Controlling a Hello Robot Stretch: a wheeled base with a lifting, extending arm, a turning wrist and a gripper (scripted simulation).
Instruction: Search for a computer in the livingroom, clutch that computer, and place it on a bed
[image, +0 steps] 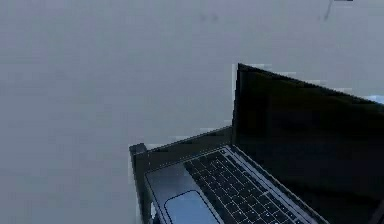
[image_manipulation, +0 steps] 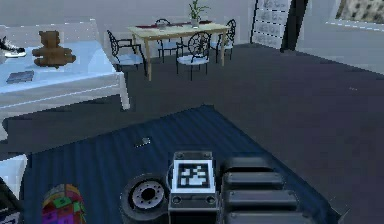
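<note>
Open black laptop computer (image: 275, 150) at the forward view's lower right, resting on a dark table (image: 175, 152): lid upright, screen dark, grey keyboard and pale trackpad towards the view's bottom edge. Behind it, a plain pale grey surface.

In the arm side view, dark ribbed arm bar (image_manipulation: 255, 195) low at the bottom edge, right of the middle, with a white square marker (image_manipulation: 195, 176) bearing black marks at its end. Just left of the marker, a dark round body (image_manipulation: 148, 196); fingers not to be made out there, so impossible to tell whether holding anything. Underneath, a dark blue ribbed rug (image_manipulation: 90, 160), with a small pale object (image_manipulation: 143, 142) lying on it and a multicoloured rounded thing (image_manipulation: 62, 206) at the bottom left. Upper left: white-framed bed (image_manipulation: 75, 88) with pale blue cover, a brown teddy bear (image_manipulation: 50, 48) sitting on it near a small dark flat item (image_manipulation: 20, 76). Farther back, pale wooden table (image_manipulation: 180, 34) ringed by dark metal chairs (image_manipulation: 195, 52).
</note>
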